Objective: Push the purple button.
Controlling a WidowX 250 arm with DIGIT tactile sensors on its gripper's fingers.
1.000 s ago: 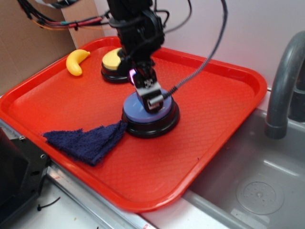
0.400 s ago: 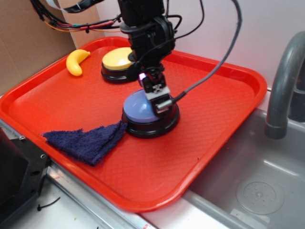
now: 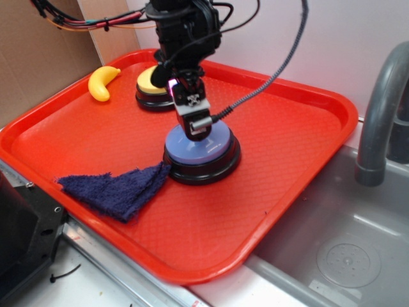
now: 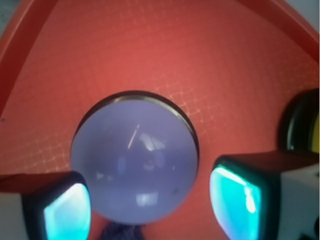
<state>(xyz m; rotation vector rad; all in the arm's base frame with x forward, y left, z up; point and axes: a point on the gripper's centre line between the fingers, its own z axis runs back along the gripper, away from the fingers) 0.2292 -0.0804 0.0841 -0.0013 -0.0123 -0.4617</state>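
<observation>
The purple button (image 3: 209, 150) sits near the middle of the red tray (image 3: 287, 128), its lavender dome on a black round base. My gripper (image 3: 195, 128) hangs over the dome's left-rear part, tips at or just above its surface; contact cannot be told. From the wrist, the purple button (image 4: 132, 162) fills the centre below my gripper (image 4: 150, 202). The jaws stand open, one finger on each side, nothing held.
A yellow button (image 3: 148, 82) stands behind at the tray's back, also seen at the wrist view's right edge as the yellow button (image 4: 300, 120). A toy banana (image 3: 102, 82) lies back left. A dark blue cloth (image 3: 118, 188) touches the purple button's front left. A sink (image 3: 345, 256) and faucet (image 3: 380, 115) are to the right.
The gripper has shifted left and risen slightly over the purple button. The button, cloth and other items have not moved.
</observation>
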